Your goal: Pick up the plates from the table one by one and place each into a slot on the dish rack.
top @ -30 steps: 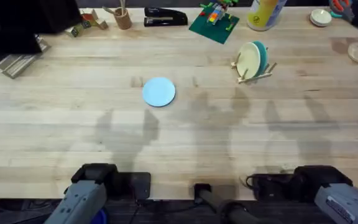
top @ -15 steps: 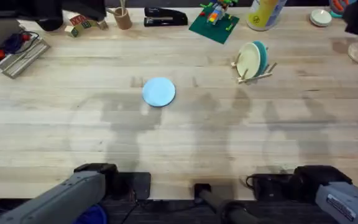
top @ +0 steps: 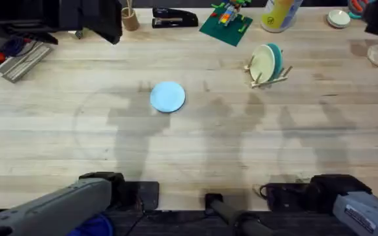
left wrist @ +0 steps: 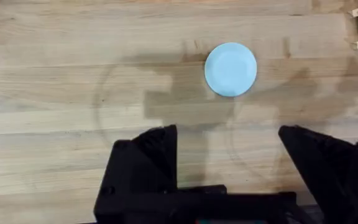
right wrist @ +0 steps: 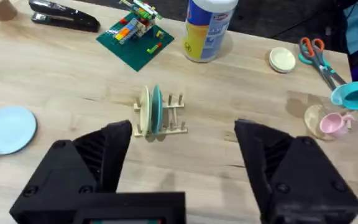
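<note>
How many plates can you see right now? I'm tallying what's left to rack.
3. A light blue plate lies flat on the table; a cream plate and a teal plate stand in the dish rack.

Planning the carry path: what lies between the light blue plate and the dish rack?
Overhead, only bare table separates the light blue plate and the dish rack.

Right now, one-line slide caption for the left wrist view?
Open left hand above the table, light blue plate lying flat ahead.
</note>
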